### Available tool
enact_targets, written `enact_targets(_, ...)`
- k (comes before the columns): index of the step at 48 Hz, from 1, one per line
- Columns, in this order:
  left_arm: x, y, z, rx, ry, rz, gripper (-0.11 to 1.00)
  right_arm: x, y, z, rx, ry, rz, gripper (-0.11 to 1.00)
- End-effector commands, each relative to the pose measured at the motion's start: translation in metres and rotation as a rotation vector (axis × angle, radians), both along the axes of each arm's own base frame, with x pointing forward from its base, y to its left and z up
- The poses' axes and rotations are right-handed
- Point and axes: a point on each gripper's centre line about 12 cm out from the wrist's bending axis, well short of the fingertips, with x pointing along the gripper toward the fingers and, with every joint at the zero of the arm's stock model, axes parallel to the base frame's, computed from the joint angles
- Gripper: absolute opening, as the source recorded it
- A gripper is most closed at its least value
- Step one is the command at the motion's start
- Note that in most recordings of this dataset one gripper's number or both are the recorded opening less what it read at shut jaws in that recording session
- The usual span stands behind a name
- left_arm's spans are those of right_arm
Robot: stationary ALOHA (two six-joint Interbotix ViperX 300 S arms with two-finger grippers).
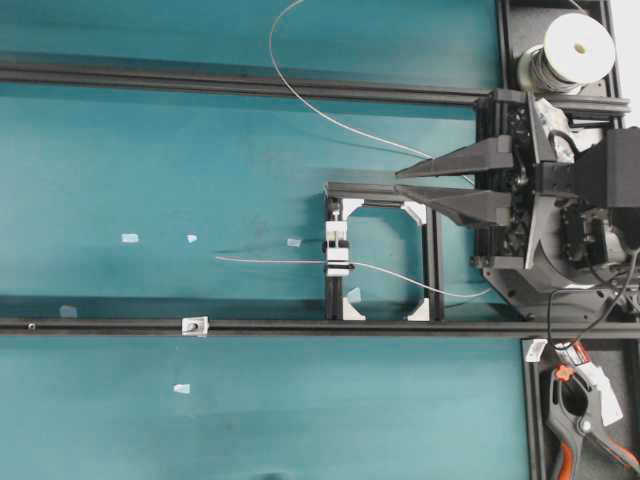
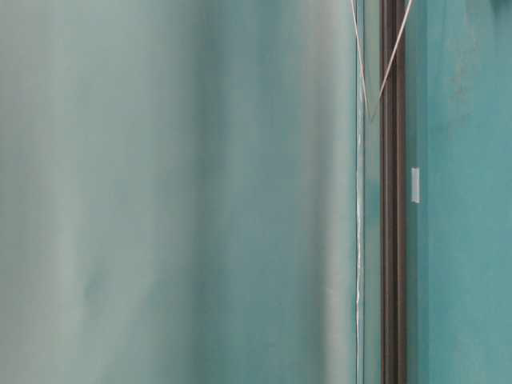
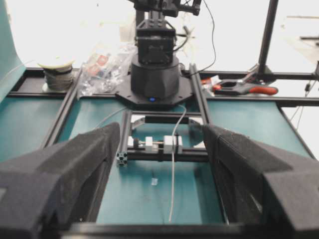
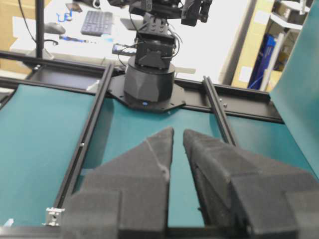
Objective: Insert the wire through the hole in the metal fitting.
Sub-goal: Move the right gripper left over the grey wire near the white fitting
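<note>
Risk sits mostly in the wire itself: it is very thin and springy, so a pinch taken far back from its free tip would probably leave the tip wandering, and it could slide past the hole, which shows only as a dark speck in the metal fitting. A hard pinch might kink the strand. Pulling it could also drag against the white block with black bands that it runs across, or tug more slack from the spool. The fitting looks small and light on the lower rail, so a nudge from a foam finger may shift it.

The right gripper hovers over the top edge of the black frame, its fingers drawn close with only a slim gap at the tips and nothing between them. The wire's free end lies on the teal mat left of the block, apart from that gripper, and the fitting lies further still, well apart toward the lower left. In the right wrist view the fitting sits at the bottom left, off to the side of the right gripper.

The left gripper stands partly open and empty. The wire runs toward it between the fingers, touching neither.
</note>
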Motion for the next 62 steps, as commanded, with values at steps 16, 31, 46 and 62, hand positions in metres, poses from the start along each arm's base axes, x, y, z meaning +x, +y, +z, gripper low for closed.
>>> enact_targets(16, 0.001, 0.005, -0.012, -0.082, 0.041, 0.027, -0.09, 0.027, 0.000, -0.005, 0.099, 0.143, 0.002, -0.02)
enact_targets(31, 0.000, 0.005, -0.022, -0.078, 0.076, 0.028, 0.39, 0.052, -0.001, -0.009, 0.206, 0.180, -0.010, 0.59)
enact_targets(46, 0.004, 0.003, -0.055, -0.084, 0.162, 0.019, 0.47, 0.069, -0.002, -0.032, 0.289, 0.243, -0.023, 0.78)
enact_targets(62, 0.025, 0.002, -0.092, -0.078, 0.227, 0.021, 0.73, 0.100, -0.001, -0.066, 0.302, 0.354, -0.038, 0.78)
